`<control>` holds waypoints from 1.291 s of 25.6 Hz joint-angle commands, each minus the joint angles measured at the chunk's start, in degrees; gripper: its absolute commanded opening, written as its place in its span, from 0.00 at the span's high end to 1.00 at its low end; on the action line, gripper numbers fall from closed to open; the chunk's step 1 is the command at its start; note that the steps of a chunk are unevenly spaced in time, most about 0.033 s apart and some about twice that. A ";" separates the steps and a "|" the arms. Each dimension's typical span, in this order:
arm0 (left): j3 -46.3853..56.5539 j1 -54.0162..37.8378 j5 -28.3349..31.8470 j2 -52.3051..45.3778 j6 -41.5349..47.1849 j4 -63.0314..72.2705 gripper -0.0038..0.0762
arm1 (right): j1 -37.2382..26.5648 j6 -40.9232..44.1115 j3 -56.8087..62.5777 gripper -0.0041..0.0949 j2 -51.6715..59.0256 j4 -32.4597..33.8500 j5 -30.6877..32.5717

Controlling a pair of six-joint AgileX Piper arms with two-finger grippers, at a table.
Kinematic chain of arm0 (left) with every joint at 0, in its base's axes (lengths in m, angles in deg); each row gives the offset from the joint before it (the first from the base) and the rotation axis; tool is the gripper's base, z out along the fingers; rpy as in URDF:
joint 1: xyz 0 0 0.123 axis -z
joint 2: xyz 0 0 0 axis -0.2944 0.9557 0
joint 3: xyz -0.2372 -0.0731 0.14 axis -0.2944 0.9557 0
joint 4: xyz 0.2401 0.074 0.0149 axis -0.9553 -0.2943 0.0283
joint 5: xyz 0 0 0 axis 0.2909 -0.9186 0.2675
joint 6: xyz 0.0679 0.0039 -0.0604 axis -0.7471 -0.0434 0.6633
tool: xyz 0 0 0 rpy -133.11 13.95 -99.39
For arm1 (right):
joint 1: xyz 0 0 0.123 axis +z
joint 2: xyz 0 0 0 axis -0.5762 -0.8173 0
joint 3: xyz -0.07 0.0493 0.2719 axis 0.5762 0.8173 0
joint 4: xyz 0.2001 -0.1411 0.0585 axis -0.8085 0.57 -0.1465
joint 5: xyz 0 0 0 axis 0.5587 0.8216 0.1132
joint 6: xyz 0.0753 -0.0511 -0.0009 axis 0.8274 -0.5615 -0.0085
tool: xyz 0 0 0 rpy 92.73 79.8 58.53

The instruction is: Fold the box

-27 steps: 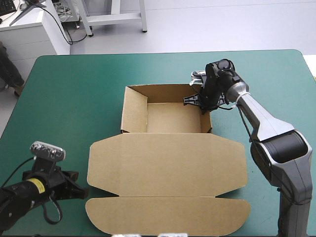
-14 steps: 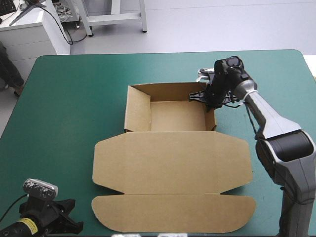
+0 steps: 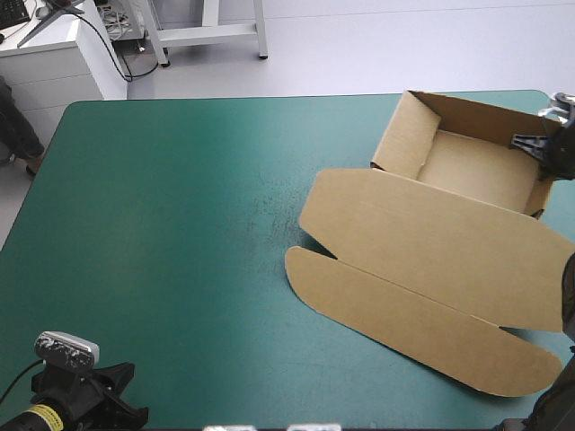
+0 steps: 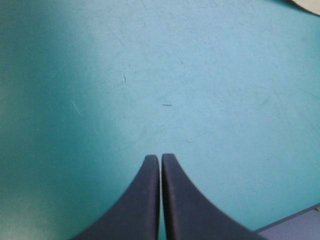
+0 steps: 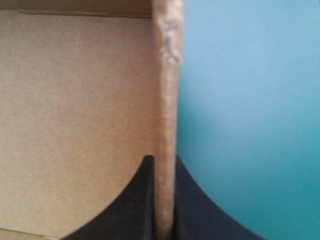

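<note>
Brown box (image 3: 431,242) now sits skewed at the tabletop's (image 3: 180,224) far right corner, dragged there from the middle a moment ago, tray walls up and lid flat. Right gripper (image 5: 164,160) pinches the tray's right wall. Left gripper (image 4: 160,157) hangs pressed together over bare tabletop at the near left corner. That looks like repositioning; the folding itself seems no further along

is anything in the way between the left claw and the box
Nothing visible. Only bare teal-green cover lies between the left claw, shut at the table's near left corner, and the box at the right side.
</note>
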 commanded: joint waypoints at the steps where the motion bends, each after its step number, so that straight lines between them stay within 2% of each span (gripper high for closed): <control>1: -1.34 0.18 2.88 0.77 0.49 0.61 0.96 | -4.30 -0.73 -1.49 0.98 3.52 -0.83 0.89; 7: -1.34 0.18 2.96 0.77 0.49 0.61 0.96 | -6.32 -0.07 -1.49 0.97 3.52 4.45 0.89; 10: -1.34 0.18 2.96 0.77 0.49 0.74 0.96 | -6.32 2.08 -1.49 0.94 3.52 5.62 0.89; 13: -1.34 0.18 2.96 0.77 0.49 0.74 0.96 | -6.32 2.37 -1.49 0.80 3.52 6.61 0.89; 14: -1.34 0.18 2.96 0.77 0.49 0.74 0.96 | -6.32 2.37 -1.49 0.73 3.52 6.74 0.89; 15: -1.34 0.18 2.96 0.77 0.49 0.74 0.96 | -6.32 2.37 -1.49 0.60 3.52 6.74 0.89; 17: -1.34 0.18 2.96 0.77 0.49 0.74 0.96 | -6.32 2.26 -1.49 0.50 3.63 6.49 0.89; 18: -1.34 0.18 2.96 0.77 0.49 0.74 0.96 | -6.32 2.13 -1.49 0.50 3.63 6.49 0.89; 24: -1.34 0.18 2.96 0.77 0.49 0.74 0.96 | -6.32 1.70 -1.49 0.51 6.40 6.61 0.89; 25: -1.34 0.18 2.96 0.77 0.49 0.74 0.96 | -6.32 0.14 -1.49 0.53 8.19 4.89 0.97; 28: -1.34 0.18 2.96 0.77 0.49 0.74 0.96 | -6.13 -2.66 -0.98 0.70 12.93 -1.83 0.97; 31: -1.34 0.18 2.96 0.77 0.59 0.74 0.96 | -4.19 -6.58 0.17 0.97 20.11 -6.87 0.97; 33: -1.34 0.18 2.96 0.77 0.59 0.74 0.96 | -1.79 -7.14 2.98 0.96 25.79 -7.45 0.97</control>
